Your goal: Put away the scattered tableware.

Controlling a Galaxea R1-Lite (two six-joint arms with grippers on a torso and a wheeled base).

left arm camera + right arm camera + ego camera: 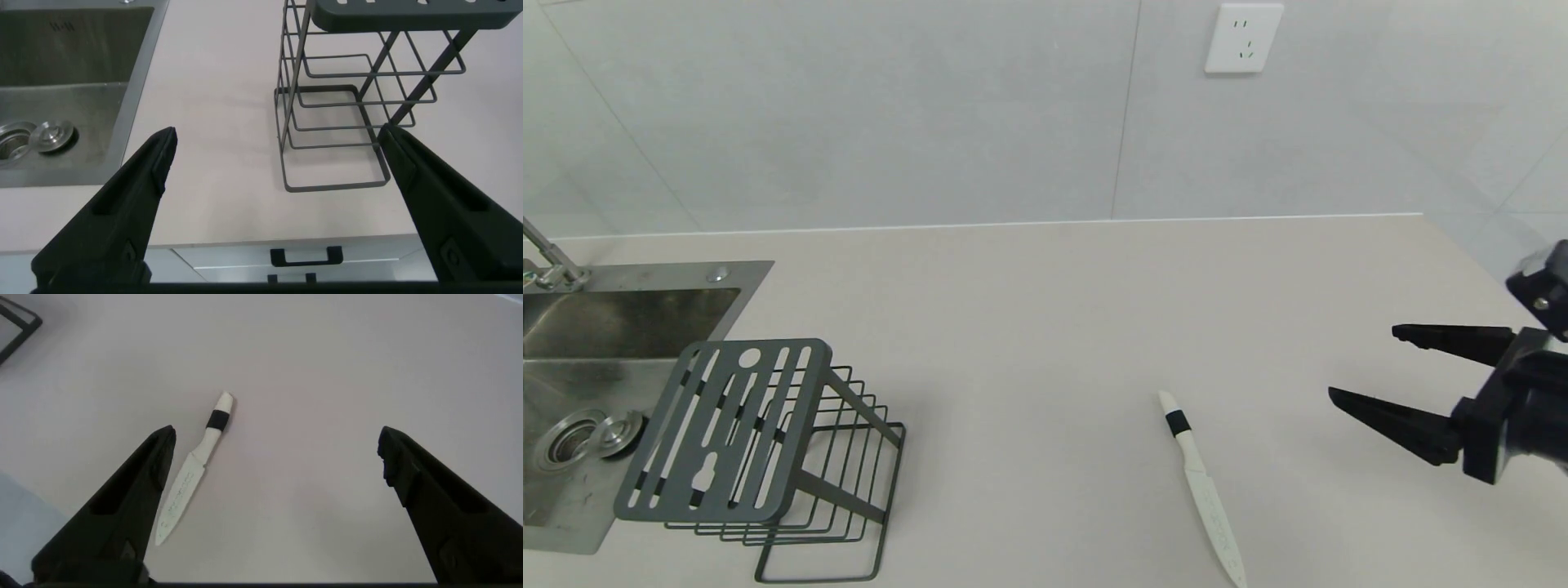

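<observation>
A white knife [1202, 487] with a black band on its handle lies flat on the pale countertop, its blade pointing toward the front edge. In the right wrist view the knife [194, 467] lies ahead, between the finger lines. My right gripper [1364, 366] hovers open to the right of the knife, apart from it, holding nothing. A dark grey wire rack [760, 457] with a slotted top plate stands at the left front of the counter. My left gripper [274, 143] is open above the counter's front edge, near the rack [343, 106].
A steel sink [580, 392] with a drain plug and tap is set into the counter at far left, beside the rack. A wall socket [1243, 37] sits on the tiled back wall. Bare countertop [1054, 327] spreads between rack and knife. A drawer handle [304, 257] shows below the counter edge.
</observation>
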